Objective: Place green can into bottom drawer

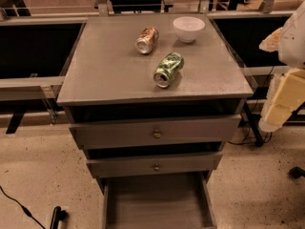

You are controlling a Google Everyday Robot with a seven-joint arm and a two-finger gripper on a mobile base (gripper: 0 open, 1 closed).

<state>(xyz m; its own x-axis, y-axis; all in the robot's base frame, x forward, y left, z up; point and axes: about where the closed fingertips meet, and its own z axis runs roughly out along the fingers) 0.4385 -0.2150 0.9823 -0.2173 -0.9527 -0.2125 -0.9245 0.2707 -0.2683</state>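
Observation:
The green can [168, 69] lies on its side on the grey cabinet top [105, 75], right of the middle, with its silver end facing the front. The bottom drawer [157, 202] is pulled out below the two knobbed drawers, and its long grey tray holds nothing that shows. My gripper [273, 40] is at the right edge of the view, beside the cabinet and well to the right of the can, touching nothing. Its fingers point down.
An orange-copper can [147, 40] lies on its side behind the green can. A white bowl [188, 28] stands at the back right of the top. The upper drawer [156, 133] and the middle drawer [156, 166] stand slightly out. A black cable [24, 209] runs on the floor at left.

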